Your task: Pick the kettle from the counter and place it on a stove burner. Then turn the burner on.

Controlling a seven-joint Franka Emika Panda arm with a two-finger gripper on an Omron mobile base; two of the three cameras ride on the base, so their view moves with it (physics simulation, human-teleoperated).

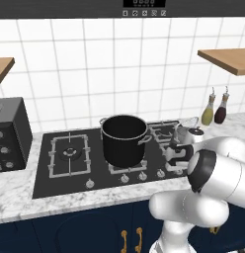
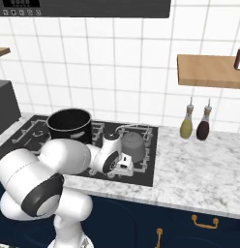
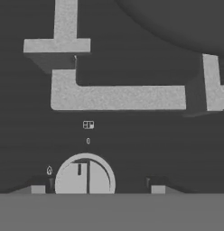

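Observation:
The small grey kettle (image 2: pixel 133 145) stands upright on the stove burner (image 2: pixel 147 156), the near right grate of the black cooktop; its lid (image 1: pixel 195 131) shows behind my arm. My gripper (image 2: pixel 125 168) hangs low over the cooktop's front edge, just in front of the kettle. In the hand view the gripper (image 3: pixel 98 188) points down at a round grey knob (image 3: pixel 85 177). The dark fingertips (image 3: pixel 38 187) stand apart on either side of the knob and hold nothing. The grate bars (image 3: pixel 118 97) and the kettle's round underside (image 3: pixel 177 18) lie beyond it. The marble counter (image 2: pixel 199 164) runs to the right.
A big black stockpot (image 1: pixel 123 140) occupies the middle grate, left of the kettle. Two bottles (image 2: pixel 187 125) (image 2: pixel 203 126) stand at the back of the counter under a wooden shelf (image 2: pixel 209 70). A dark appliance (image 1: pixel 11 133) sits left of the cooktop. More knobs (image 1: pixel 125 178) line the front edge.

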